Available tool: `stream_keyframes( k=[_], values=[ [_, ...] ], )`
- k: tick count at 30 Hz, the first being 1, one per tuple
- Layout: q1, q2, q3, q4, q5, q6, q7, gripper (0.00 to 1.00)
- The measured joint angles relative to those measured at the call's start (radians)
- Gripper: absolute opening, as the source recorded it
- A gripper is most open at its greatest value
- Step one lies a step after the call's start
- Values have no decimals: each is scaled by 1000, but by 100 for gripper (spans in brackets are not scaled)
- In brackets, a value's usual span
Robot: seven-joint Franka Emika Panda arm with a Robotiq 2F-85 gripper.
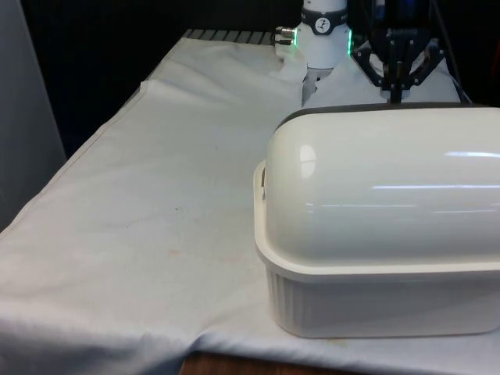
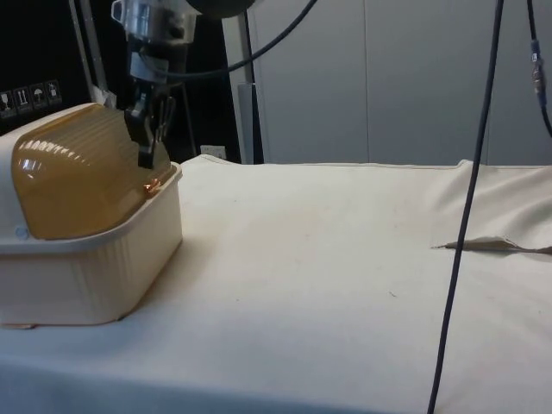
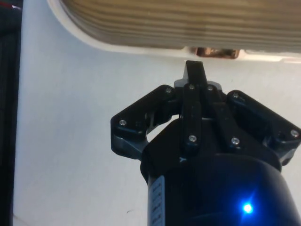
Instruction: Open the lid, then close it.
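Observation:
A cream bread box (image 1: pixel 375 234) stands on the cloth with its smooth back to the front view. From the side, its ribbed amber roll lid (image 2: pixel 78 172) is down over the cream base (image 2: pixel 95 276). A small copper handle (image 2: pixel 153 184) sits at the lid's lower edge. My black gripper (image 2: pixel 147 157) hangs just above that handle, shut, with nothing between its fingers. In the wrist view the gripper (image 3: pixel 194 70) points at the handle (image 3: pixel 216 52) with a small gap between them. Over the box's top edge the gripper (image 1: pixel 394 92) shows in the front view.
White cloth (image 1: pixel 156 195) stretches wide over the table on the front view's left. A black cable (image 2: pixel 470 216) hangs down in the side view, and the cloth has a raised fold (image 2: pixel 492 246) near it.

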Motion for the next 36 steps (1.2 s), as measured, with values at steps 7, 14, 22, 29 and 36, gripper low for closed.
stream_keyframes(
  k=[7,14,22,29,36],
  values=[
    [1,-35,6,-54,0,1,1,0],
    [2,-87,12,-127,0,9,1,0],
    [4,-155,18,-213,0,11,1,0],
    [3,-158,18,-217,0,11,1,0],
    [3,-158,18,-217,0,11,0,24]
  ],
)
